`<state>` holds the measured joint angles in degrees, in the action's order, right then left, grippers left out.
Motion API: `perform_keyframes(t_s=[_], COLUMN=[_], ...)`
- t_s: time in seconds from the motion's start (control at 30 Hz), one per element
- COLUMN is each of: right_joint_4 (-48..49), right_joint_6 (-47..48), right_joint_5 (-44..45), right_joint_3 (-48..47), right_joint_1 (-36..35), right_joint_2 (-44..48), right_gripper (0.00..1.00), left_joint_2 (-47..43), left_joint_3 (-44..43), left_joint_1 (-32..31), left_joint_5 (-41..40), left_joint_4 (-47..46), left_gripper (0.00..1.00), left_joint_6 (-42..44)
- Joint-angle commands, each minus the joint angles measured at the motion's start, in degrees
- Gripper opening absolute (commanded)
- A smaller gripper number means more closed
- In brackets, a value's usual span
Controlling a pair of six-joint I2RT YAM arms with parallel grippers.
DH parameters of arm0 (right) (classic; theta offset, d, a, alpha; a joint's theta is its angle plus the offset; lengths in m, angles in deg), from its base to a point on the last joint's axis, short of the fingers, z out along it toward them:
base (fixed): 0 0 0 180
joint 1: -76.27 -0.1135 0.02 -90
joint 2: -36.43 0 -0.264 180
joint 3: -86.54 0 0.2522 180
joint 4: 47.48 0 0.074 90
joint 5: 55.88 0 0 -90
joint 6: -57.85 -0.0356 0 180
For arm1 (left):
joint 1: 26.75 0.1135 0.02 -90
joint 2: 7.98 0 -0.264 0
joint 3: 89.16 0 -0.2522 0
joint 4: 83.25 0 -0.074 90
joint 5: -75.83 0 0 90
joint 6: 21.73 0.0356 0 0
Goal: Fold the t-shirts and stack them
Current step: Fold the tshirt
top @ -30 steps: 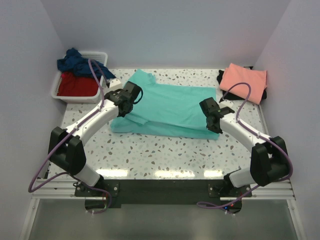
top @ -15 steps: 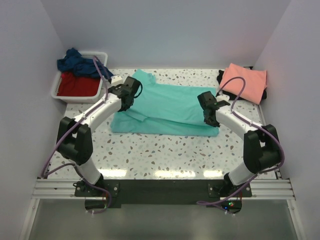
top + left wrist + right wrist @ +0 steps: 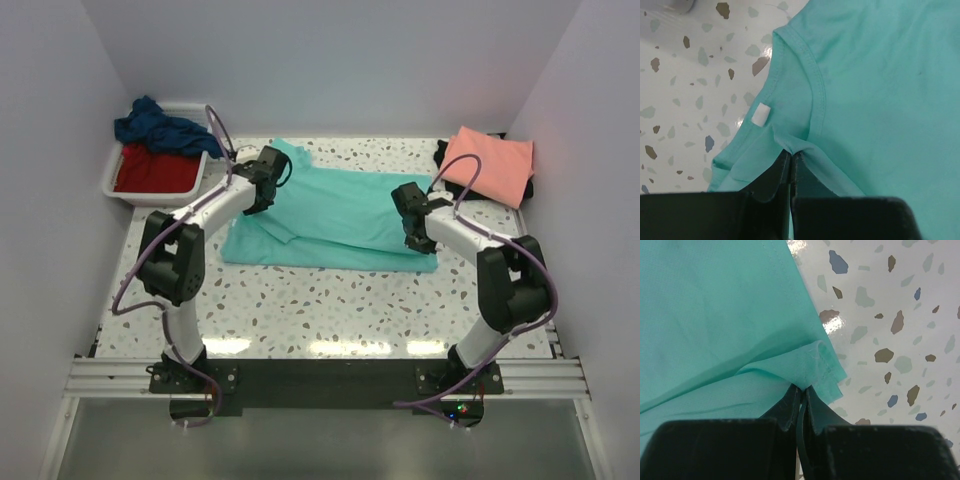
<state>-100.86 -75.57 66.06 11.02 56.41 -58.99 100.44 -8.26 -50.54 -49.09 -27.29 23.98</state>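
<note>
- Teal shirt (image 3: 345,212) lies spread across the middle of the speckled table (image 3: 350,310) in the top view, with its near part doubled in layers.
- The left claw (image 3: 262,192) sits low on the shirt's far left, by the collar. The right claw (image 3: 412,215) sits low at its right edge.
- Far right, a folded salmon shirt (image 3: 490,165) rests on a black shirt (image 3: 441,155).
- Far left, a white tub (image 3: 113,178) holds a red shirt (image 3: 155,172), with a navy shirt (image 3: 155,125) heaped over its far rim.
- Left wrist view: the left claw (image 3: 791,160) is clenched on a pinch of the teal shirt (image 3: 880,100) just beside the collar (image 3: 815,75) seam. A white tag (image 3: 760,114) shows inside the neck. Bare table (image 3: 685,75) lies to the left.
- Right wrist view: the right claw (image 3: 802,390) is clenched on the teal shirt (image 3: 715,315) at a curled hem (image 3: 827,365) corner. Table (image 3: 890,315) lies to the right.
</note>
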Motion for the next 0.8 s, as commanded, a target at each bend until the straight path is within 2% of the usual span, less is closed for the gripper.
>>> perform_keyframes(t_s=[0.0, 0.27, 0.3, 0.33, 0.4, 0.43, 0.57, 0.77], right_joint_4=[0.6, 0.3, 0.2, 0.2, 0.2, 0.2, 0.4, 0.6], right_joint_6=[0.5, 1.1, 1.1, 1.1, 1.1, 1.3, 1.7, 2.8], right_joint_5=[0.8, 0.7, 0.7, 0.6, 0.5, 0.8, 1.7, 1.7], right_joint_3=[-3.4, -4.1, -4.2, -4.3, -4.7, -5.1, -5.7, -6.1], right_joint_1=[0.2, 0.3, 0.3, 0.3, 0.3, 0.2, 0.2, 0.3], right_joint_2=[-1.1, -1.5, -1.6, -1.7, -1.5, -1.3, 0.3, 1.6], right_gripper=[0.00, 0.01, 0.10, 0.16, 0.31, 0.38, 0.38, 0.39], left_joint_2=[2.3, 4.1, 4.3, 4.5, 4.8, 4.0, 1.6, -2.0], left_joint_3=[-4.4, -3.0, -2.9, -2.7, -2.6, -1.9, -0.2, 0.9], left_joint_1=[0.9, 1.1, 1.1, 1.3, 1.4, 1.6, 1.6, 1.6], left_joint_5=[0.1, 1.0, 1.2, 1.4, 1.6, 2.1, 2.1, 2.7], left_joint_4=[-1.9, -2.8, -3.0, -3.3, -4.7, -8.1, -13.5, -16.4], left_gripper=[0.00, 0.00, 0.03, 0.13, 0.21, 0.39, 0.48, 0.52], left_joint_6=[2.0, 1.8, 1.8, 1.8, 2.1, 3.5, 4.7, 6.0])
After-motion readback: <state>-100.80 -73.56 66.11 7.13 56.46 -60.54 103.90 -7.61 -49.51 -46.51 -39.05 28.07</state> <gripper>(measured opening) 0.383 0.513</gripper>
